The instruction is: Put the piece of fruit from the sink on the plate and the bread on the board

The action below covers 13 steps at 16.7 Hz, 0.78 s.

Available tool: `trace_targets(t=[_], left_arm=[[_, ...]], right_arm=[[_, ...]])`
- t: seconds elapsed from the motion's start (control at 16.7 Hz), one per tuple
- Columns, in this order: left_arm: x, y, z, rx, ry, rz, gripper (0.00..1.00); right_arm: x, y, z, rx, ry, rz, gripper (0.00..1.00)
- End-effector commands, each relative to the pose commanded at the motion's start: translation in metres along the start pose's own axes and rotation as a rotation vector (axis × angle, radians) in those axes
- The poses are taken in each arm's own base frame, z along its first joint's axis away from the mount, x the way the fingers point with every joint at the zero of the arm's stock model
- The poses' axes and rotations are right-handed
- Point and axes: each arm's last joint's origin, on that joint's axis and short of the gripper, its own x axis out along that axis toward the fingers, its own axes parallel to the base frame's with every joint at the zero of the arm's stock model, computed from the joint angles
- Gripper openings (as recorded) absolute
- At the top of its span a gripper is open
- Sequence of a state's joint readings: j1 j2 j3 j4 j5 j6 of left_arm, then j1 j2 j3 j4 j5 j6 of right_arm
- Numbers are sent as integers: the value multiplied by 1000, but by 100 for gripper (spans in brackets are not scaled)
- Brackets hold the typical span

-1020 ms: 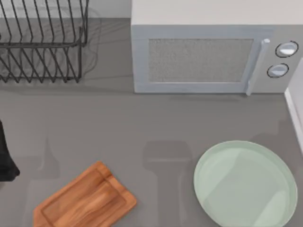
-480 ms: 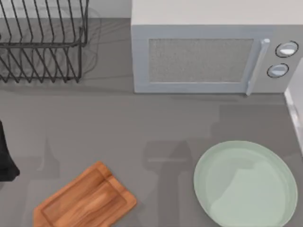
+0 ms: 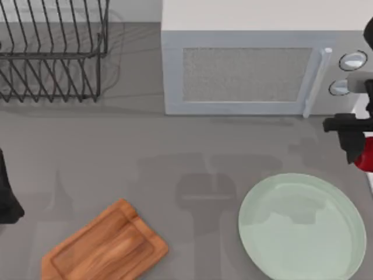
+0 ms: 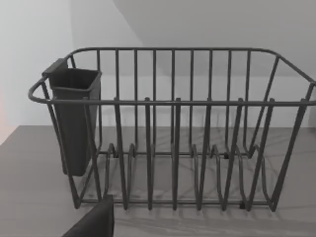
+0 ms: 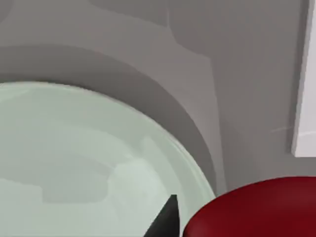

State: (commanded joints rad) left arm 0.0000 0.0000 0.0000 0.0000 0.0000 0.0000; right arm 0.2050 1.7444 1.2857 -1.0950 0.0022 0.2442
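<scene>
two arms on your table, one of them at work. your right gripper (image 3: 356, 149) sits at the top view's right edge, in front of the microwave's (image 3: 256, 70) dials and just beyond the far right rim of the plate (image 3: 303, 227). its dark fingers are clamped on the piece of fruit (image 3: 366, 156), a glossy red rounded lump that peeks out beside the black finger, held above the counter (image 3: 145, 146) and not yet over the plate. from the right wrist you see the fruit (image 5: 256, 210) as a smooth red dome close to the lens, a dark fingertip (image 5: 165, 219) next to it, and the plate's (image 5: 74, 148) pale mint surface below, shallow-rimmed, glassy, with soft reflections.

your left arm (image 3: 7, 189) is parked at the left edge of the table, a black shape beside the board; you cannot tell how its fingers stand. its wrist camera faces the wire dish rack (image 4: 173, 133), thin dark rods bent into slots, with a matte dark square cup (image 4: 74, 123) hung on one end.

the board (image 3: 105, 245) lies low on the left, reddish-brown wood with streaked grain and a groove round its edge, turned at an angle, well apart from the plate. the counter is flat matte grey. the microwave is a pale boxy unit with a speckled window and a straight bar handle.
</scene>
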Motion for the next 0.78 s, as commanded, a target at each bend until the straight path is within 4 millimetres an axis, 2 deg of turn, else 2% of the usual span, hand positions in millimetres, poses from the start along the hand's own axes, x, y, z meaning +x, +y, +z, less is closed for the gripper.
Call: trace_targets(t=[0.24,0.42,0.6,0.78], left_arm=[[0,0,0,0,0,0,100],[0,0,0,0,0,0,100],[0,0,0,0,0,0,100],[0,0,0,0,0,0,100]], right_arm=[[-12,50,-33,-10,15,-3,0],[-20,76,-54,-19,17,-3,0],[-24,90,-68,-25,17,-2,0],[-25,92,-70,-26,17,-2,0]])
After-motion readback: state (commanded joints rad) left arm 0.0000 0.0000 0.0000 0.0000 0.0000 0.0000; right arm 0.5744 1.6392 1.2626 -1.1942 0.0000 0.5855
